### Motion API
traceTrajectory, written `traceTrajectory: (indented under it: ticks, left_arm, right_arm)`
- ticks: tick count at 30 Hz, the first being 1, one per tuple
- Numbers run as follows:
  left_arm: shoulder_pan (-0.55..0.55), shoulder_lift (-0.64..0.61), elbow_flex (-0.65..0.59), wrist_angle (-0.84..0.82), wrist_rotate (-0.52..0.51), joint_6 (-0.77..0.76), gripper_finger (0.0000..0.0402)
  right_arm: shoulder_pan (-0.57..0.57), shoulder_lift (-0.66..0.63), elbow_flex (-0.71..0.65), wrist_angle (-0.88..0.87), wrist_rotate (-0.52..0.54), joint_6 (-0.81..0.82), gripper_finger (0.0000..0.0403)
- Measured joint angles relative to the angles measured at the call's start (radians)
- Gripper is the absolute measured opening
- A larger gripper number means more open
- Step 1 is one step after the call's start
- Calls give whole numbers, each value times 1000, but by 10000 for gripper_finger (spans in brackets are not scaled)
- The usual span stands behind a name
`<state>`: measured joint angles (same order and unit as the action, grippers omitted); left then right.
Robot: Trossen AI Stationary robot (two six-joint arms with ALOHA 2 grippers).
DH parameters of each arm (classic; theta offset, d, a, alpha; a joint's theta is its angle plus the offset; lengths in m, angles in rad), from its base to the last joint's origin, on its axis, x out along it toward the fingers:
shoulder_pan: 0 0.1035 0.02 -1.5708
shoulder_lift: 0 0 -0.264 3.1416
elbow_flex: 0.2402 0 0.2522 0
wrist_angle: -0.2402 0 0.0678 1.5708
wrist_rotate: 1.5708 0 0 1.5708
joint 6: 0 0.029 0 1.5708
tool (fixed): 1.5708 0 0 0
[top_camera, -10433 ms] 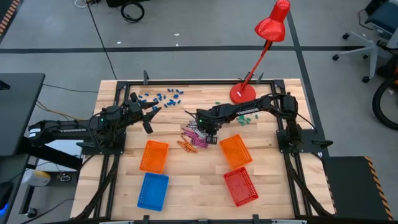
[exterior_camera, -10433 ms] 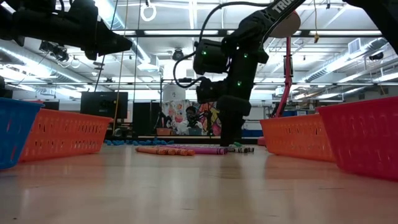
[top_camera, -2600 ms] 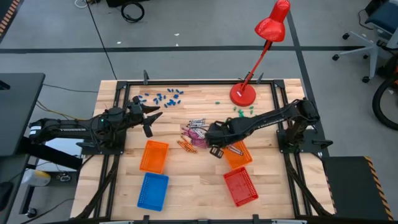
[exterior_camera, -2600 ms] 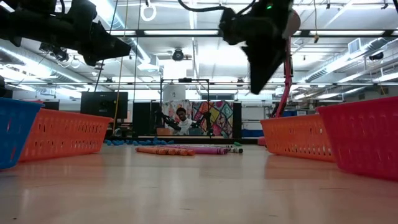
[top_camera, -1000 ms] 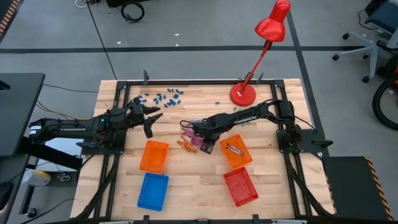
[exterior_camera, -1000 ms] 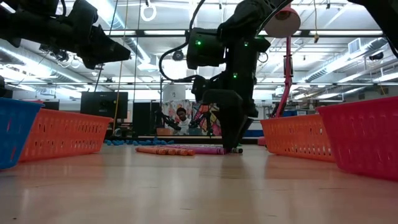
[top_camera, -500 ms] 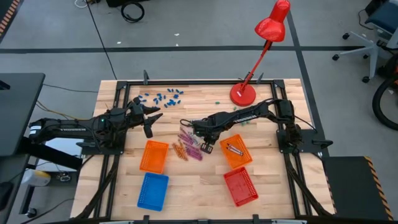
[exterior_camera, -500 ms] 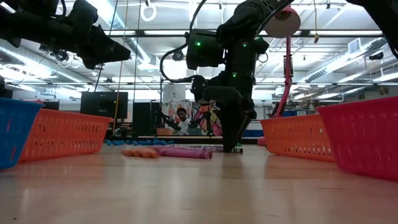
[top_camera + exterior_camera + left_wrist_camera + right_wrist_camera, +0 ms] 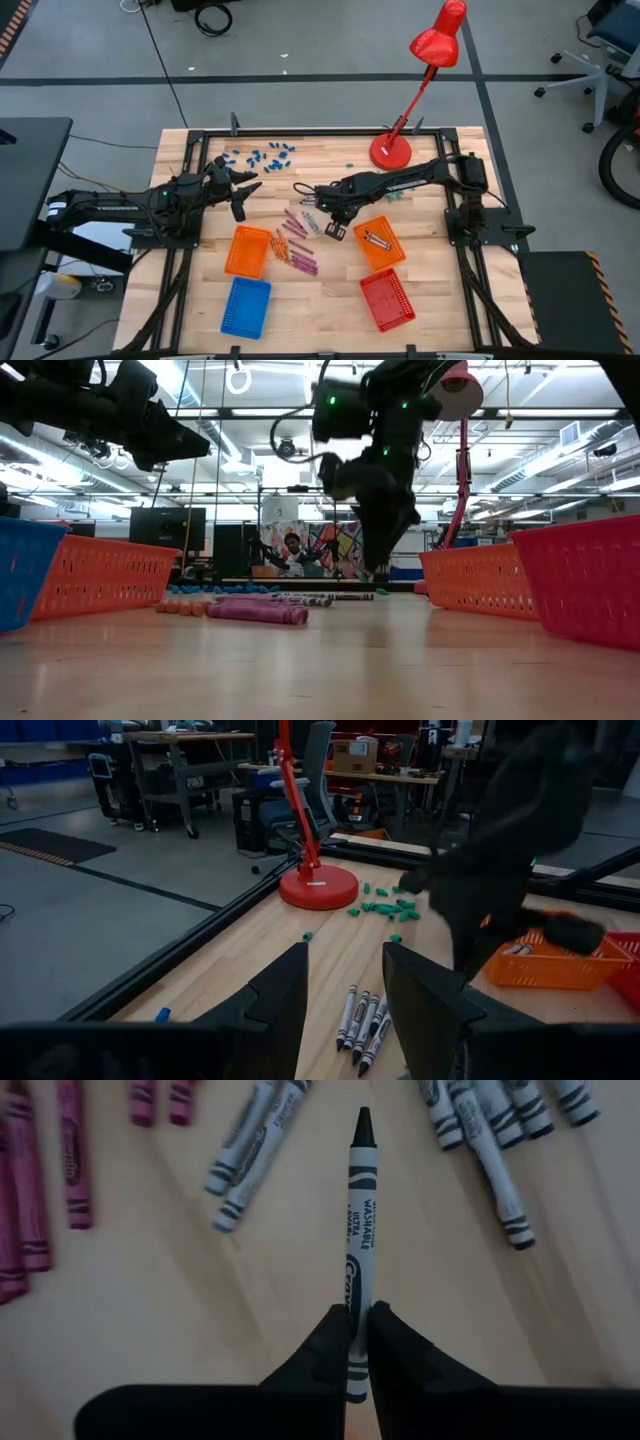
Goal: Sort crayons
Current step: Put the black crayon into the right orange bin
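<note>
Several pink, orange and grey crayons lie flat and scattered on the table's middle. My right gripper hovers just right of them, shut on one grey crayon. It also shows raised in the low view. My left gripper is open and empty above the table's far left, and its wrist view looks over a row of grey crayons. My right gripper pinches the grey crayon's blunt end between its two fingers. The crayon runs along the fingers and sticks out past them, dark tip leading. The fingers point down at the table. The crayon is lifted clear of the wood.
An orange basket right of the gripper holds two crayons. Another orange basket, a blue one and a red one stand nearer. A red lamp, blue bits and green bits are at the far edge.
My right gripper stood down on the table at the crayon pile and has now risen clear with a grey crayon. The pink and orange crayons have slid toward the near-left and spread out into a looser scatter.
</note>
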<state>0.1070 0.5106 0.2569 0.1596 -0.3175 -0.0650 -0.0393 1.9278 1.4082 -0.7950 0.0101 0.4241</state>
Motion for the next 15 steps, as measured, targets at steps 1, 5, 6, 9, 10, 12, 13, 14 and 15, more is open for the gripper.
traceTrajectory:
  ticks: [1, 5, 6, 9, 10, 12, 13, 14, 15]
  left_arm:
    - [0, 0, 0, 0, 0, 0, 142]
    - [0, 0, 0, 0, 0, 0, 142]
    - [0, 0, 0, 0, 0, 0, 142]
    - [0, 0, 0, -1, 0, -1, 142]
    - [0, 0, 0, -1, 0, -2, 142]
    - [0, 0, 0, -2, 0, -2, 142]
    - [0, 0, 0, -2, 0, -2, 142]
    - [0, 0, 0, -2, 0, -2, 142]
    - [0, 0, 0, -2, 0, -2, 142]
  right_arm:
    - [4, -16, 0, -4, 0, 1, 33]
    - [19, -68, 1, -44, 0, 31, 33]
    - [24, -83, 1, -62, 0, 44, 33]
    - [46, -131, 2, -137, 9, 92, 33]
    - [59, -143, 2, -164, 24, 112, 33]
    - [88, -168, 2, -222, 59, 155, 33]
    - [102, -177, 2, -253, 73, 174, 33]
    - [117, -183, 2, -283, 83, 195, 33]
    - [131, -187, 2, -310, 90, 216, 33]
